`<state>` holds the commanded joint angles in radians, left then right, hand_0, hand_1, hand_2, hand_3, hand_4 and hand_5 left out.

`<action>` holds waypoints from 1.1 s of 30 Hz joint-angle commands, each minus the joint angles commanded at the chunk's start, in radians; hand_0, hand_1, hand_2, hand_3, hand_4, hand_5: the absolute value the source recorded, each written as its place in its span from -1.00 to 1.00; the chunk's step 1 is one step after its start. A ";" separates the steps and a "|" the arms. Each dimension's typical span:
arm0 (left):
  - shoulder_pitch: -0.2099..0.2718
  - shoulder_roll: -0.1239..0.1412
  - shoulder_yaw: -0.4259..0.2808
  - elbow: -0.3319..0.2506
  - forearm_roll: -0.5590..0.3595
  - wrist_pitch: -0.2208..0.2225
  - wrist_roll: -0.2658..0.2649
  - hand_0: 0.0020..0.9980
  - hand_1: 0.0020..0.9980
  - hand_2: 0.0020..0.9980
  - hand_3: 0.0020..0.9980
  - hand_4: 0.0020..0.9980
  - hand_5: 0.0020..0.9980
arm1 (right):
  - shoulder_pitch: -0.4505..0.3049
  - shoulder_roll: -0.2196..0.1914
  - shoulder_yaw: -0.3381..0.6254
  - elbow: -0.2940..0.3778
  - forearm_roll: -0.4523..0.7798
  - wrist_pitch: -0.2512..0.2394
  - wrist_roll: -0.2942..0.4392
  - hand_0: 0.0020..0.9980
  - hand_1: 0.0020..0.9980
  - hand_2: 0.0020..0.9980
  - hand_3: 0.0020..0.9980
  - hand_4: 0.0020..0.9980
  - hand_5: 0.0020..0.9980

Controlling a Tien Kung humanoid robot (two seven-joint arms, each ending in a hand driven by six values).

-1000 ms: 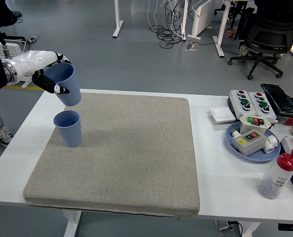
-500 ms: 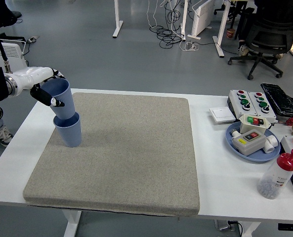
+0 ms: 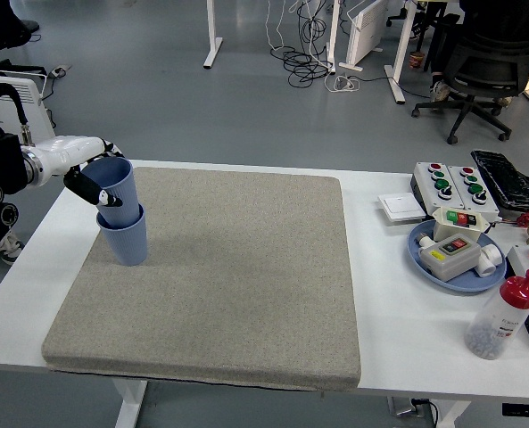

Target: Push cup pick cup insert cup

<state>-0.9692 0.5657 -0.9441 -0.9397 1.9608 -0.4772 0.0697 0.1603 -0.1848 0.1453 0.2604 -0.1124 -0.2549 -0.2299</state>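
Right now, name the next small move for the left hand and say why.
Probably open the fingers and let go. The left hand grips the upper cup, which already sits tilted inside the lower cup on the grey mat. A slight downward press first might seat it straighter.

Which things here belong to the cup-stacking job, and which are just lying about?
Job: upper cup, lower cup, left robot hand gripping the upper cup, grey mat.

Lying about: blue plate of white containers, button boxes, red-capped bottle, white wall switch.
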 joint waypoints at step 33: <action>0.099 -0.017 -0.124 -0.047 -0.255 0.327 -0.121 1.00 1.00 1.00 1.00 0.77 0.49 | 0.005 -0.001 -0.004 -0.002 0.004 0.000 0.004 0.38 0.24 0.25 0.09 -0.82 -0.05</action>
<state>-0.8703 0.5483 -1.0677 -0.9870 1.7062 -0.1505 -0.0516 0.1648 -0.1862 0.1414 0.2581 -0.1085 -0.2552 -0.2263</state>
